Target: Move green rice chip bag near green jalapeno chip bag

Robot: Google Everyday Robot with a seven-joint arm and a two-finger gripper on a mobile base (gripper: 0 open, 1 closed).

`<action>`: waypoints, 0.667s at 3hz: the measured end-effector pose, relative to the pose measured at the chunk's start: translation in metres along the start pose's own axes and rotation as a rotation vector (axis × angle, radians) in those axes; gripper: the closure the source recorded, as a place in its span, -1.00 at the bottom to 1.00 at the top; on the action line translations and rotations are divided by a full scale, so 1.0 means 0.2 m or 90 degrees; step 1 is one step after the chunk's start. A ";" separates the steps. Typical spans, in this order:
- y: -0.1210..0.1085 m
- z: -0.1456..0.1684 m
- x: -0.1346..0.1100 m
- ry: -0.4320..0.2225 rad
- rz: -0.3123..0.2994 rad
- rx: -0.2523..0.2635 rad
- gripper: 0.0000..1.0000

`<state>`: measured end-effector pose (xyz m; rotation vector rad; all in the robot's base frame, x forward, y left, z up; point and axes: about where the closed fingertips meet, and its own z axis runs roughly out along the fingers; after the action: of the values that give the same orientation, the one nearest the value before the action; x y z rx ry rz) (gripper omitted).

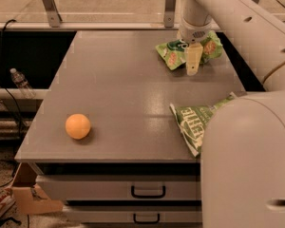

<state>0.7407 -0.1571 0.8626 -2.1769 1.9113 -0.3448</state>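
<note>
Presently | gripper (194,61) at green rice chip bag (168,53), closure I cannot tell | risk: wrinkly bag slips short of green jalapeno chip bag (192,122)

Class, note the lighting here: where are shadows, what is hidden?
Camera view: warm, dim light; orange ball casts a soft shadow beneath itself; end effector hangs over the green rice chip bag; robot's arm hides part of the green jalapeno chip bag.

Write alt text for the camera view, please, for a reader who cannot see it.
The robot's gripper hangs over the small green rice chip bag at the far right of a grey table. The larger green jalapeno chip bag lies apart at the near right, partly hidden by the arm; an orange sits near left.
</note>
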 end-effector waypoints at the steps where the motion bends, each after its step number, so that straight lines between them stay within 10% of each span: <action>1: -0.01 0.00 0.03 0.011 0.001 -0.006 -0.19; 2: -0.03 -0.03 0.03 0.019 -0.007 -0.008 0.28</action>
<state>0.7451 -0.1630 0.8705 -2.2038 1.9230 -0.3702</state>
